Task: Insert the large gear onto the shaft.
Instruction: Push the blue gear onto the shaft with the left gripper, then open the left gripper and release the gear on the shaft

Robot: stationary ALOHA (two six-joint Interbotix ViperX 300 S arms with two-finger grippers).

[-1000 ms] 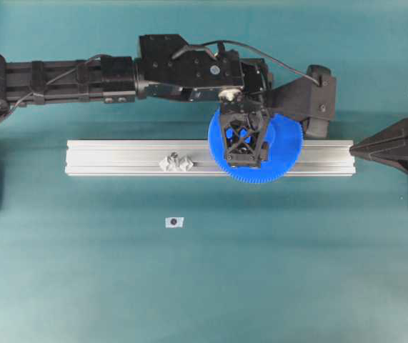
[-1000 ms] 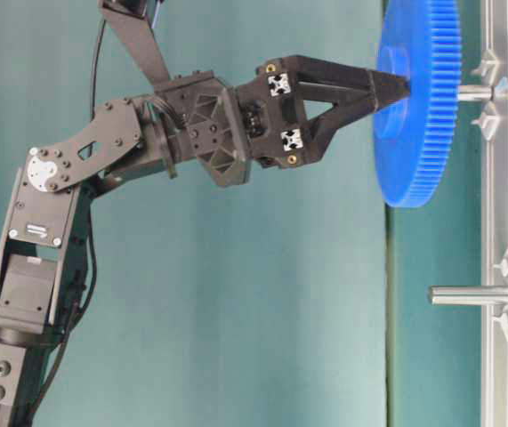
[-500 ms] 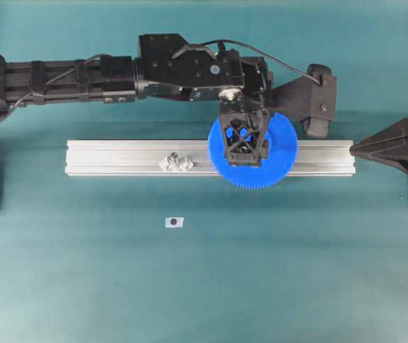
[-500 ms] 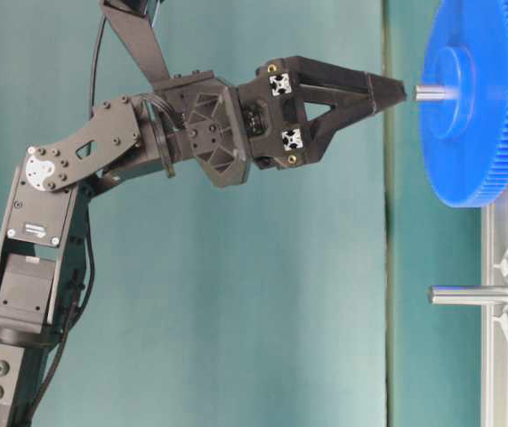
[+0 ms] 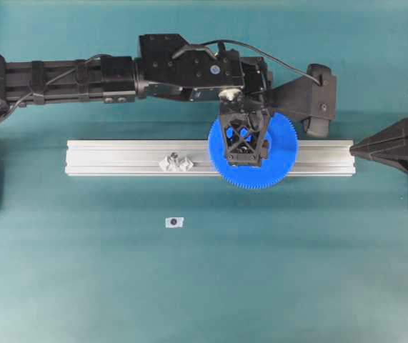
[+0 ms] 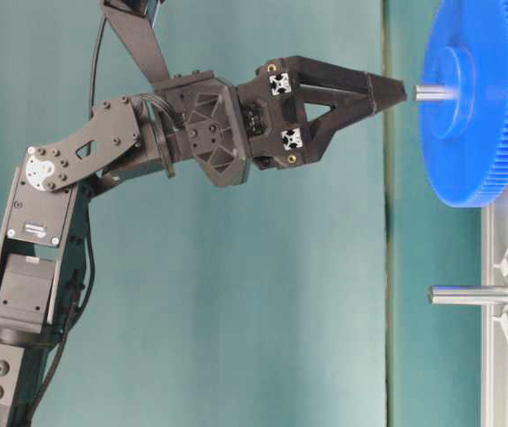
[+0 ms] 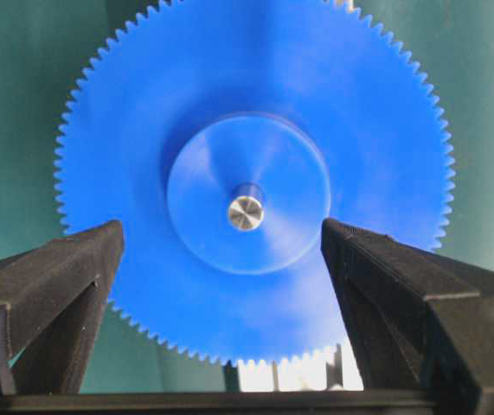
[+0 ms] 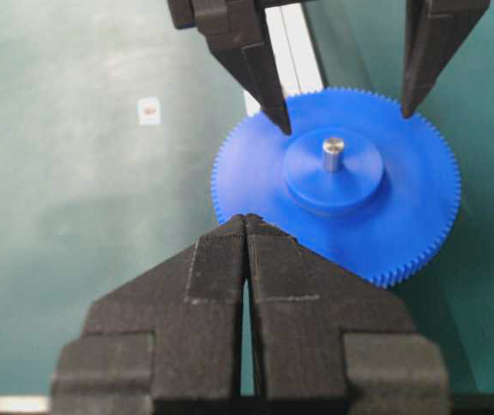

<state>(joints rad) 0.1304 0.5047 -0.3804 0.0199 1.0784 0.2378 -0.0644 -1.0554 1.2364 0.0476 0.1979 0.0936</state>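
- Overhead: the large gear (image 5: pixel 254 153) lies flat over the aluminium rail (image 5: pixel 118 157), under the left gripper (image 5: pixel 245 146), which partly hides the hub. Right gripper (image 5: pixel 357 148) is parked at the rail's end, well apart from the gear. A second peg with clear brackets (image 5: pixel 176 162) sits further along the rail; a small white tag (image 5: pixel 174 222) lies on the mat.
- Table level: gear seated down against the rail, tip of the shaft (image 6: pixel 431 92) poking through the hub. Left gripper tips hang just off the shaft end, touching nothing. The other, bare peg (image 6: pixel 471 294) stands clear.
- Left wrist: fingers (image 7: pixel 56 277) spread wide, either side of the hub, holding nothing. Shaft end is centred in the hub hole.
- Right wrist: right pincer closed, empty, pads pressed together. Gear looks level on the shaft.
- Judgement: insertion looks done. To finish well, lift the left gripper straight away along the shaft axis, keeping the fingers spread so no pad clips hub or teeth and tilts the gear.
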